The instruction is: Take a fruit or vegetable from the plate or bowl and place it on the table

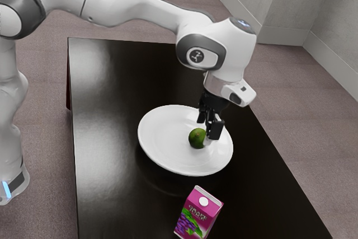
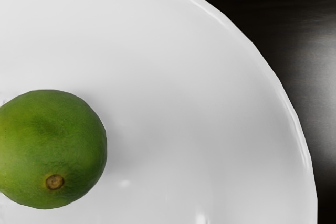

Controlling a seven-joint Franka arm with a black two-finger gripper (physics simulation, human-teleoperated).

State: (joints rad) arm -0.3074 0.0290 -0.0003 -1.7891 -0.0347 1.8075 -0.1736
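Green skin, finely dimpled around a small brown scar (image 2: pixel 54 182), marks the lime (image 1: pixel 197 138) we are after; it sits on the white plate (image 1: pixel 162 145), inside the rim, with the gripper (image 1: pixel 207 129) close by. Our fingers stand apart with nothing clasped between them, so we judge the step in hand to be lining up for the grasp. We expect a light fruit, firm with a little give under the rind, hard to bruise but easy to send rolling, since it is nearly round and the plate looks smooth. One finger touching first could nudge it away across the china. We would centre the hand over it, go down with a finger on either side, and close at its widest part, evenly and only moderately hard; a pinch near the top may let it squirt out. Then we would lift it clear of the rim and set it gently on the dark table (image 1: pixel 106 155), away from the juice carton (image 1: pixel 198 214), letting go only once it rests steady
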